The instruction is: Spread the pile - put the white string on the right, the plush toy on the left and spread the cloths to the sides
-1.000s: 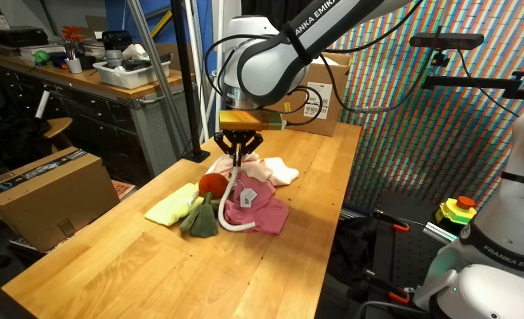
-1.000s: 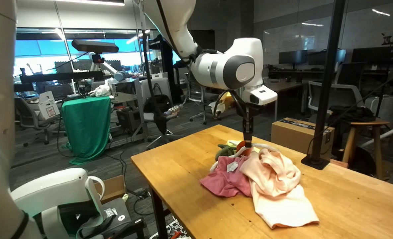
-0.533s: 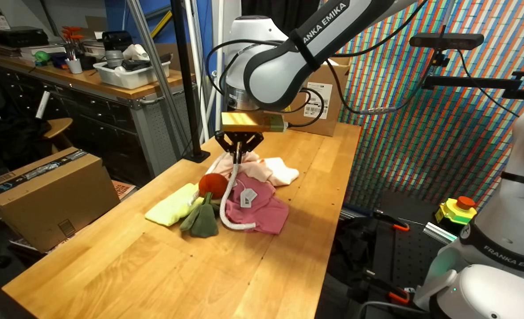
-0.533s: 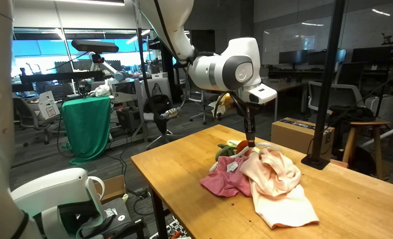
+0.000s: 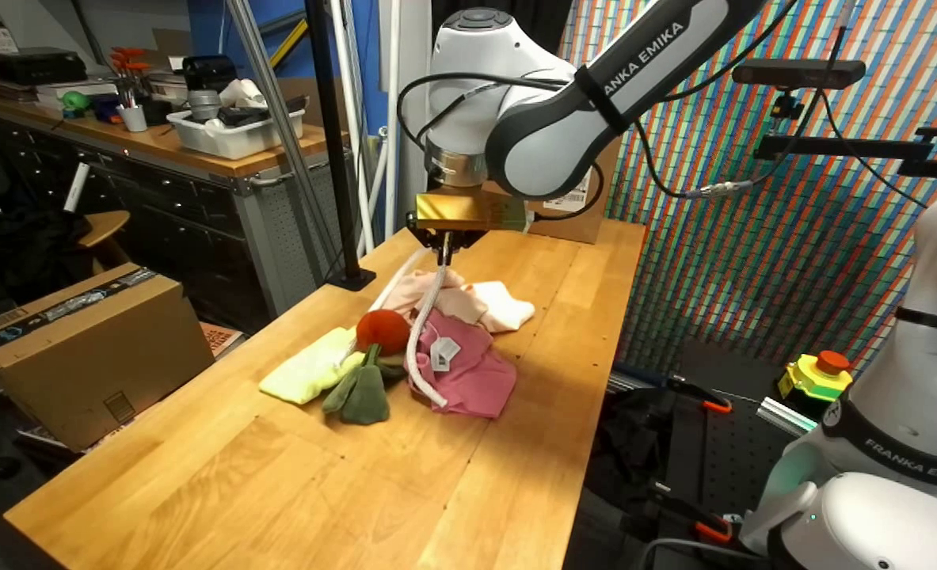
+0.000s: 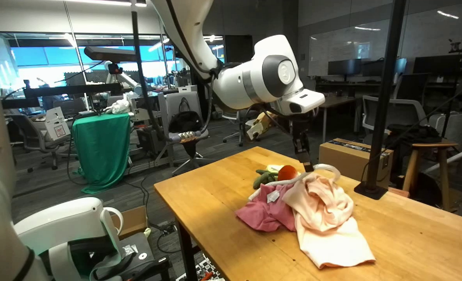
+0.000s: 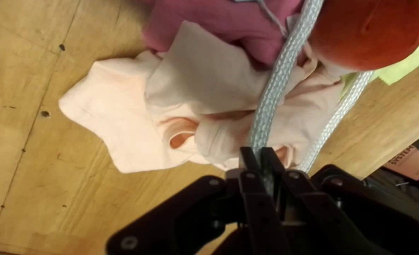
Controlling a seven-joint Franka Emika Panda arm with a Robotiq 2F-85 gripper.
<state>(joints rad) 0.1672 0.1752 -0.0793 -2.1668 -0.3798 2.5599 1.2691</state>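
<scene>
My gripper (image 5: 443, 258) is shut on the white string (image 5: 427, 309) and holds it above the pile; it also shows in the wrist view (image 7: 259, 153). One string end hangs down onto the pink cloth (image 5: 480, 376); another stretch runs behind the gripper and down past the peach cloth (image 6: 332, 218). The plush toy (image 5: 382, 331), a red-orange ball with green leaves, lies between the yellow cloth (image 5: 306, 368) and the pink cloth. The peach cloth lies crumpled beyond the pink one, below the gripper in the wrist view (image 7: 124, 117). The toy partly hides the yellow cloth.
A black post (image 5: 333, 142) stands at the table edge near the pile. A cardboard box (image 5: 567, 229) stands at the table's far end. The wooden table (image 5: 278, 491) extends around the pile. A white tag (image 5: 443, 352) lies on the pink cloth.
My gripper has moved up and toward the table's far end with the string. The string's hanging end has straightened and slid back over the pink cloth. The toy and cloths have barely moved.
</scene>
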